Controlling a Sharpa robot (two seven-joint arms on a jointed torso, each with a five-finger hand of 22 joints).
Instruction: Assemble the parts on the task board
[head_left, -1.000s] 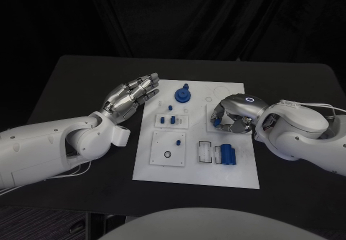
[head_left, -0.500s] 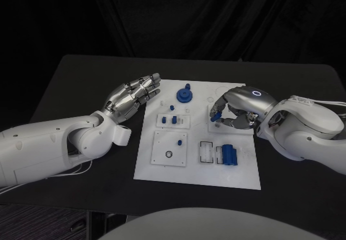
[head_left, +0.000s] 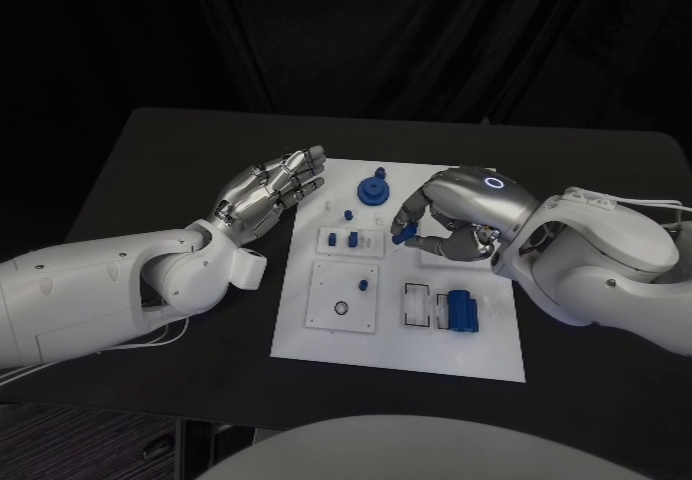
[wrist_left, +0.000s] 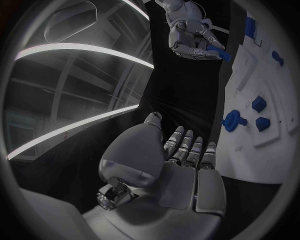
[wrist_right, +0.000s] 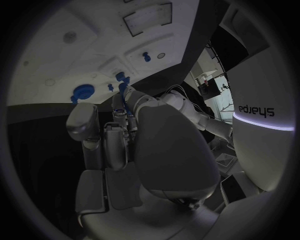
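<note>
the board (head_left: 433, 345) lies flat in the middle of the black table (head_left: 159, 150), its long sides running away from the robot.

the right hand (head_left: 450, 222) hangs over the board's far right part, fingers curled down and inward. a small blue part (head_left: 404, 238) shows at its fingertips, pinched there and held above the board's middle; the left wrist view shows the same blue bit (wrist_left: 223, 55) at the tips of that hand (wrist_left: 194, 37).

the left hand (head_left: 267, 190) sits just off the board's left edge, near its far corner, palm turned toward the board, fingers straight and slightly spread, holding nothing. it does not touch the table.

on the board:
- a blue gear (head_left: 374, 188) stands near the far edge, between the two hands.
- a small blue peg (head_left: 348, 213) stands just nearer than the gear.
- a small white plate (head_left: 346, 241) left of centre carries two blue pegs (head_left: 342, 239).
- a larger white plate (head_left: 343, 297) nearer the robot has a dark ring (head_left: 336, 308) on it and a small blue peg (head_left: 364, 285) at its far right corner.
- right of that plate, a framed slot (head_left: 415, 304) lies beside a blue block (head_left: 462, 308), close together.

in the right wrist view the gear (wrist_right: 82, 91) and some pegs (wrist_right: 145, 56) are seen beyond the curled fingers.
</note>
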